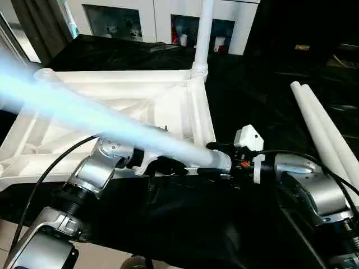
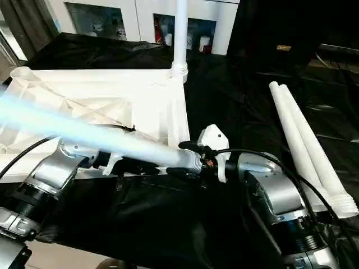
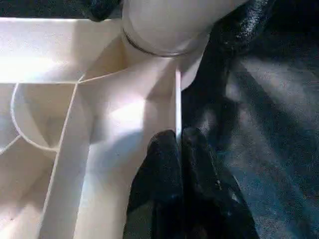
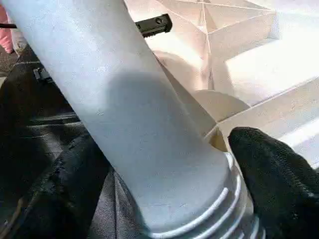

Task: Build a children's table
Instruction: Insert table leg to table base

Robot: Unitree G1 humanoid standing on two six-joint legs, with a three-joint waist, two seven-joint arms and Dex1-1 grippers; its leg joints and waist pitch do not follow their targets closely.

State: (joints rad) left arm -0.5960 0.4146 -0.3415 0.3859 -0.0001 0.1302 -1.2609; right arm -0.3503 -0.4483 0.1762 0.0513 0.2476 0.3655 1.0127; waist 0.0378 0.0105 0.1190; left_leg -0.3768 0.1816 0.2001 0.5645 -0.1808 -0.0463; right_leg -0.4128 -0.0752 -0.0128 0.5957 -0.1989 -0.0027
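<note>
Inverted tabletop (image 1: pixel 112 106) of the children's table, ribbed X-braced underside facing up, lying on a counter draped in black sheeting (image 1: pixel 247 106). One white leg (image 1: pixel 203 33) stands upright in the far corner socket. Two loose legs (image 2: pixel 305 145) lie side by side on the sheeting at the robot's right, well apart from the tabletop.

A fourth leg (image 1: pixel 112 126) runs slantwise across the near part of the scene, its ribbed end (image 1: pixel 221 159) at the tabletop's near right corner; whether that end has entered the socket cannot be told, since the leg appears smeared and the corner is partly hidden. The right gripper (image 4: pixel 164 189) straddles this leg near the ribbed end, one black finger (image 4: pixel 274 169) on either side of the tube, set wide; contact appears likely but is not certain.

The left gripper (image 3: pixel 180 149) has its fingers pressed together on the thin side wall (image 3: pixel 177 104) of the tabletop, close to the corner.

Behind the counter stand white cabinets with glass doors (image 1: pixel 118 22); a strip of pale floor (image 1: pixel 11 235) shows at the near left.
</note>
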